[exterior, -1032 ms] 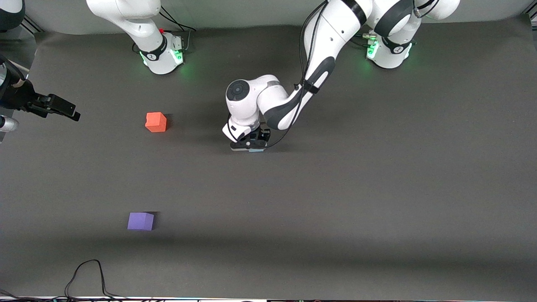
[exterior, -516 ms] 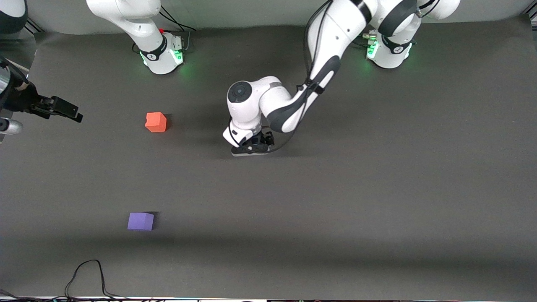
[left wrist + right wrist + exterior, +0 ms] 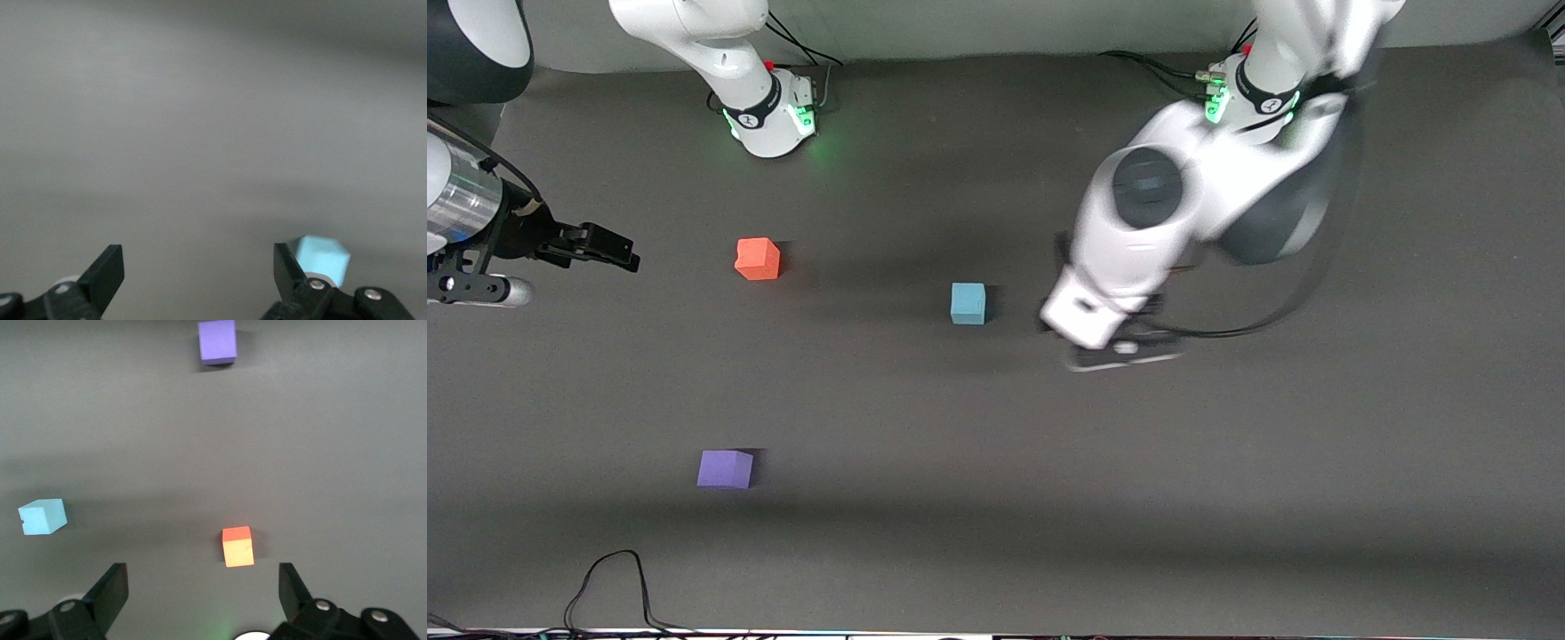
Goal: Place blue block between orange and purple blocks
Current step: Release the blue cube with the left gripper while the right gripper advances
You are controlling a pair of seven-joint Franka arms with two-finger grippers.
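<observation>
Left tool (image 3: 1125, 356) is spread wide and empty above the table (image 3: 1227, 489); right tool (image 3: 596, 244) waits open. Blue block (image 3: 967, 303) is left mid-table, well apart from orange block (image 3: 758, 259) and purple block (image 3: 725, 468), so not between them.

The blue block (image 3: 967, 303) sits alone on the dark table (image 3: 1227, 498), near its middle. At about nine o'clock from it, toward the right arm's end, stands the orange block (image 3: 758, 259); the purple block (image 3: 725, 468) lies at about six o'clock from the orange one, nearer to the camera. The blue block is well apart from both. The left gripper (image 3: 1125, 356) hangs blurred over bare table at about four o'clock from the blue block, clear of it. The right gripper (image 3: 609, 247) waits at about nine o'clock from the orange block, empty. A black cable (image 3: 618, 578) loops at the table's near edge.
</observation>
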